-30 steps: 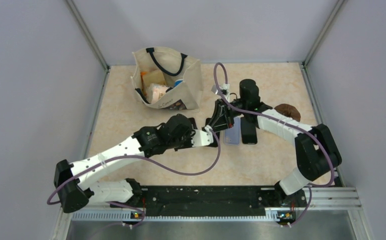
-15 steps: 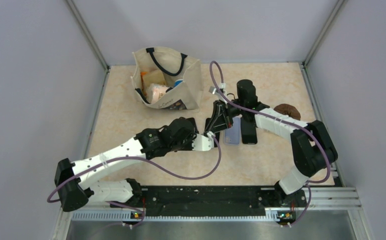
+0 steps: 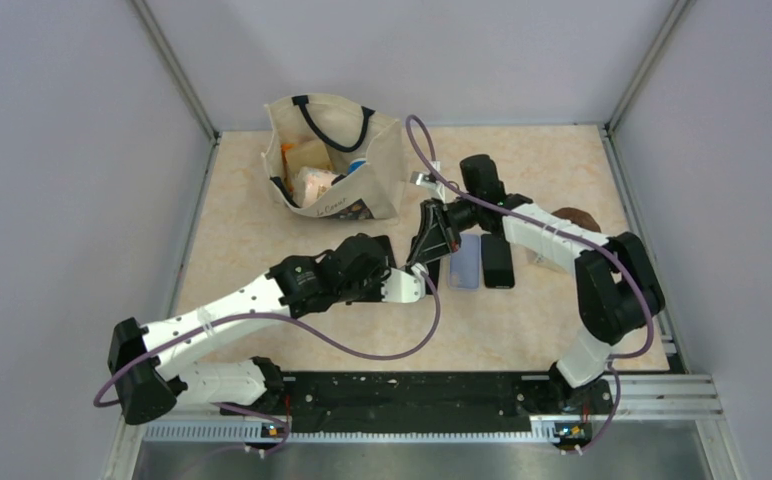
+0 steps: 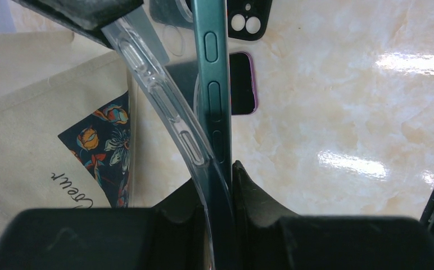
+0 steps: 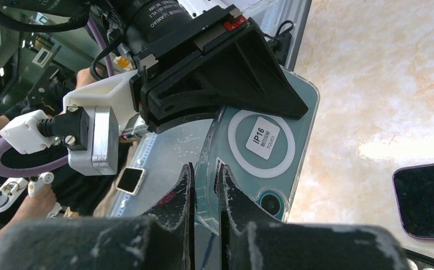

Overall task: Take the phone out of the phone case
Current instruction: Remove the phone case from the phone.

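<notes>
My left gripper is shut on the bottom end of a dark teal phone, held on edge above the table. A clear phone case still wraps its lower end. The case's upper part bows away from the phone to the left. My right gripper is shut on the edge of the clear case near the camera corner. In the right wrist view the phone's teal back shows through the case, with a white ring and sticker.
A lavender phone and a black case lie flat just right of the grippers. A cream tote bag with items stands at the back left. A brown object sits at the right.
My right gripper has turned a little, pulling the top of the clear case away from the phone. My left gripper has barely moved.
</notes>
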`<state>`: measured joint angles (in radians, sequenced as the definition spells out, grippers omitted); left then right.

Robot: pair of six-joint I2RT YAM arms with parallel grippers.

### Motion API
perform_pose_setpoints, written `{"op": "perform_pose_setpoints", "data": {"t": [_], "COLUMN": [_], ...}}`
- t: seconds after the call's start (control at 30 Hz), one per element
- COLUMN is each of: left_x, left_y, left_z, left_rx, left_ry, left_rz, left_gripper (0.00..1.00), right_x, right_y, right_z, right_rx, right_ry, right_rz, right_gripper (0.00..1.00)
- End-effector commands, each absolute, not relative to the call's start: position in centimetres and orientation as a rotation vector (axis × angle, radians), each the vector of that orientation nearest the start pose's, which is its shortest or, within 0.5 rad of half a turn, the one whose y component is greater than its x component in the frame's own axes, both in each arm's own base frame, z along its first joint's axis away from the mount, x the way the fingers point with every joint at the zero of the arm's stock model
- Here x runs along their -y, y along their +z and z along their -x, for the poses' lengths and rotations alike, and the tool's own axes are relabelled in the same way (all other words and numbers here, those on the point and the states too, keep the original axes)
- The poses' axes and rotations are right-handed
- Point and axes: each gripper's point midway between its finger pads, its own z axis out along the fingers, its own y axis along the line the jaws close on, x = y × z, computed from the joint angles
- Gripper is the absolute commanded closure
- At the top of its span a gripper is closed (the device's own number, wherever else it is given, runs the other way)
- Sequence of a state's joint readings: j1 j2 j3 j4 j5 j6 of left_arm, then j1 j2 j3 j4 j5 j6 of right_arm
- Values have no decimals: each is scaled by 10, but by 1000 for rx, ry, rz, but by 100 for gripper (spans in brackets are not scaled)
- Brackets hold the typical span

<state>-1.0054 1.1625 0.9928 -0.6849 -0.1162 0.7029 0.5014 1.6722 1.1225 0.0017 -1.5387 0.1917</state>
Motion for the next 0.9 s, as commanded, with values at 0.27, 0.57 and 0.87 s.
{"op": "perform_pose_setpoints", "data": {"t": [0.27,0.57,0.87], "left_x": [297,285,283], "left_y": [231,242,266], "left_z": [-161,-170,-164], "left_rx": [-1270,-1360,-1391], "left_ry": [-371,-462,-651], "left_rz": [-1853,-1714,-1615], "left_gripper": [100,100,100], "right_x": [-332,-314,-302], "right_y": [208,206,204], "right_z": [-248,-253,-252], "right_rx": [-1805,-1769,-1718], "right_ry": [1677,1488,1373], "right_rz": [1203,1235,1270], "right_gripper": [100,100,94]}}
